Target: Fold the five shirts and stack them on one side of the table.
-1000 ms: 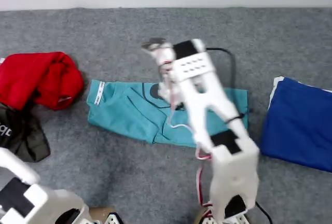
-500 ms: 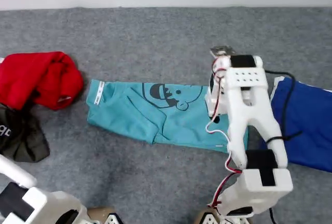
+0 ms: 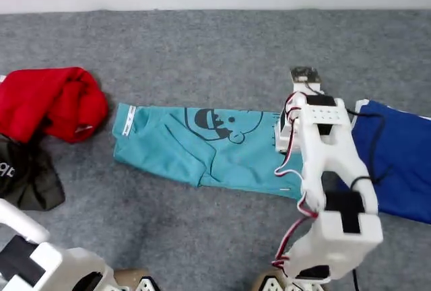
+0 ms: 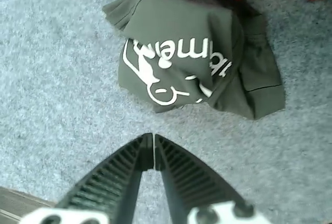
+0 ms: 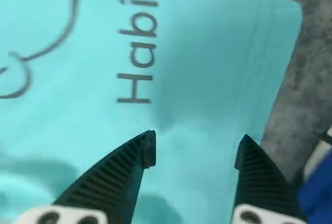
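Observation:
A teal shirt (image 3: pixel 202 146) lies across the middle of the grey table, partly folded lengthwise, its printed face up. My right arm (image 3: pixel 323 149) hangs over the shirt's right end. In the right wrist view my right gripper (image 5: pixel 197 151) is open just above the teal cloth (image 5: pixel 197 53) near its hem, holding nothing. A blue shirt (image 3: pixel 394 163) lies folded at the right. At the left lie a bunched red shirt (image 3: pixel 54 102) and a dark shirt (image 3: pixel 23 173). My left gripper (image 4: pixel 153 146) is shut and empty above bare table, short of the dark shirt (image 4: pixel 197 63).
The left arm's base (image 3: pixel 40 261) stands at the front left corner. The table's front edge (image 4: pixel 21 208) runs just behind the left gripper. The blue shirt's corner (image 5: pixel 316 198) lies close beside the right gripper. A white wall borders the table's far side.
My right arm has swung from over the teal shirt's middle to its right end, uncovering the print. The left arm has barely shifted. The shirts lie as before.

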You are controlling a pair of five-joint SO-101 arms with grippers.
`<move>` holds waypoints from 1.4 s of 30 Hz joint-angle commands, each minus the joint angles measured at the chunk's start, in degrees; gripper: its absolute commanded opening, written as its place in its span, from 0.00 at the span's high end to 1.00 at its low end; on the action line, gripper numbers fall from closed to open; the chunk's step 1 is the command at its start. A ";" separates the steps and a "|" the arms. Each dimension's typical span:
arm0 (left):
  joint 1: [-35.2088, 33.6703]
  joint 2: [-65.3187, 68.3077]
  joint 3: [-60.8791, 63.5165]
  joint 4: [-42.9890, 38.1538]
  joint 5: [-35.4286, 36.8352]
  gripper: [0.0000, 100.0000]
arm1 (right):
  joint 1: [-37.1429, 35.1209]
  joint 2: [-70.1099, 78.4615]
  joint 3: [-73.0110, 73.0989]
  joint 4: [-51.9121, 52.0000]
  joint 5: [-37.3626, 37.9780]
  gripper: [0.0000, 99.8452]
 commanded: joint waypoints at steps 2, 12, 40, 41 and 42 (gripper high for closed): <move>2.37 -2.29 -0.31 1.05 -0.18 0.98 | 0.92 5.05 -0.44 -2.68 -0.62 0.74; 4.75 -2.29 -0.31 1.05 -0.18 0.98 | 0.40 7.08 -2.46 2.68 -0.09 0.98; 3.16 -2.64 -0.22 1.14 0.09 0.98 | -14.46 -20.62 -13.98 26.51 24.79 0.99; 3.16 -2.73 -0.22 1.14 0.18 0.98 | -17.10 -20.44 -14.68 26.07 23.74 0.99; 3.08 -2.81 -0.22 1.14 0.18 0.98 | -19.47 -20.00 -15.47 25.54 22.68 0.99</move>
